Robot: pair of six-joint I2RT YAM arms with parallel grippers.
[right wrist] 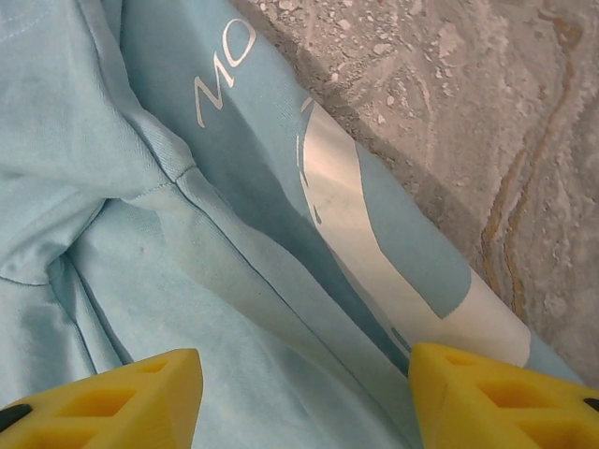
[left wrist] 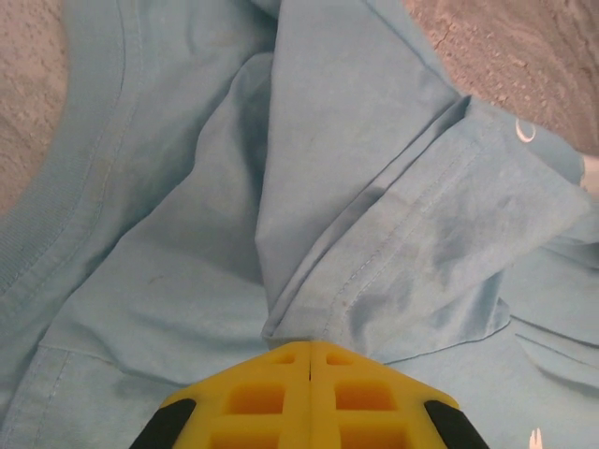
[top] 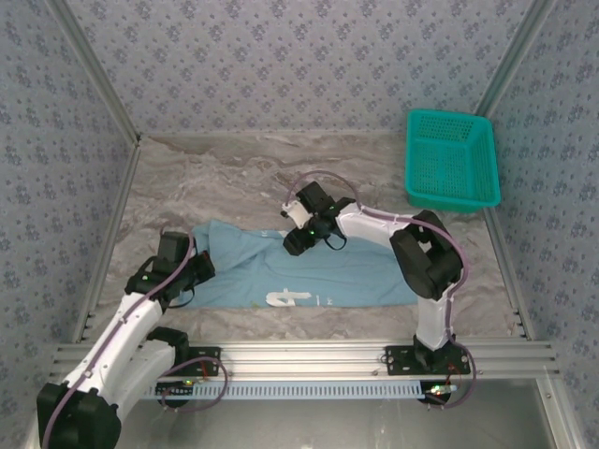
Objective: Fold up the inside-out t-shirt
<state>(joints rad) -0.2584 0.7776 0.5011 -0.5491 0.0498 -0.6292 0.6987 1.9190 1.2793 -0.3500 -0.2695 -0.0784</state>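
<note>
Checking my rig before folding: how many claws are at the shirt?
2. The left claw is shut and empty above the left end of the t-shirt; the right claw hangs open over its far edge.

Robot test cell, aluminium frame [top: 309, 355], patterned walls [top: 299, 65], marbled tabletop [top: 234, 178]

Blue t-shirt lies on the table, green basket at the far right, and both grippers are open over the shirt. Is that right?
Not quite: the left gripper is shut, holding nothing above the t-shirt, as the left wrist view shows. The right gripper is open over it; the basket sits far right.
</note>
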